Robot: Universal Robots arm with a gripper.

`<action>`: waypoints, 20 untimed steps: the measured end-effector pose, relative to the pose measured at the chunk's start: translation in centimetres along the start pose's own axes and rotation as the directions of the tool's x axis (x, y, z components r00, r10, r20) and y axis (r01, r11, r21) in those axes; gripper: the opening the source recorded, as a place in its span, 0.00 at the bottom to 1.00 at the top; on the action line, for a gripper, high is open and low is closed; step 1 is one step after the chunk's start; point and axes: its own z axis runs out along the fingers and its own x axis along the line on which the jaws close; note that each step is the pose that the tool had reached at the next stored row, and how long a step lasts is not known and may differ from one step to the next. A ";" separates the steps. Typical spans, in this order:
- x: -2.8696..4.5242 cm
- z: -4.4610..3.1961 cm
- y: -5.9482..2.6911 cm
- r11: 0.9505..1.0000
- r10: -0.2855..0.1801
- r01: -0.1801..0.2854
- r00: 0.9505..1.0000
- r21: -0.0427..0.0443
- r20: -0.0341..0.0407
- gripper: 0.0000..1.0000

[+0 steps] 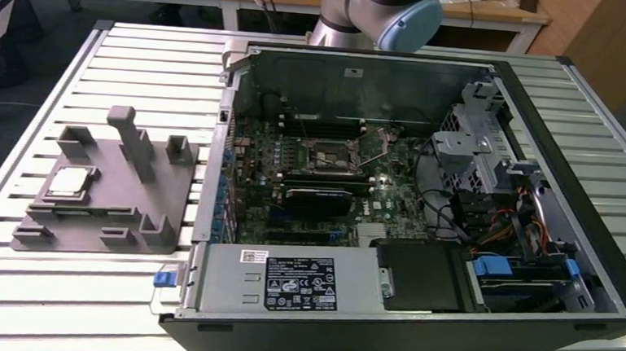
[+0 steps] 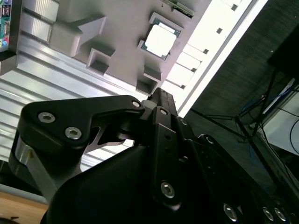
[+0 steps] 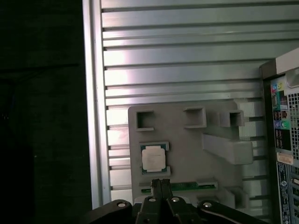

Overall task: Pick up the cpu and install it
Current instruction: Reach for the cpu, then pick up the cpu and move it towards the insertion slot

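The cpu (image 3: 153, 157), a small flat square chip with a pale silvery metal top and a thin darker rim, lies flat in a shallow seat of the grey plastic fixture (image 3: 187, 135) with upright posts. It is ahead of my jaw tips and lower than them, clear of them and untouched.

In the first wrist view, my black metal gripper (image 3: 161, 185) has its two fingers pressed side by side with nothing between them, so my jaws are closed and empty. A narrow green circuit strip (image 3: 189, 186) lies in a slot of the fixture, running crosswise just past my tips and nearer to them than the cpu.

The fixture rests on the ribbed silvery metal table (image 1: 66, 307). The open black computer case (image 1: 601, 266) stands off to one side of my jaws, farther from them than the fixture. On the green motherboard (image 1: 388, 204) inside it, the square metal-framed socket (image 1: 331, 150) is well apart from the cpu. My grey arm (image 1: 378, 12) rises behind the case.
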 end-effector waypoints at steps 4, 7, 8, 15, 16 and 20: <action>0.86 0.05 -0.07 1.000 0.000 0.000 1.000 0.000 0.000 0.11; 1.39 0.08 -0.11 1.000 0.000 0.000 1.000 0.000 0.000 0.11; 1.50 0.10 -0.12 1.000 0.000 0.000 1.000 0.000 0.000 0.11; 1.84 0.30 -0.11 1.000 0.000 0.000 1.000 0.000 -0.001 0.11; 1.85 0.33 -0.11 1.000 0.000 0.000 1.000 0.000 -0.002 0.11; 1.88 0.52 -0.11 1.000 0.000 0.000 1.000 0.000 -0.005 0.11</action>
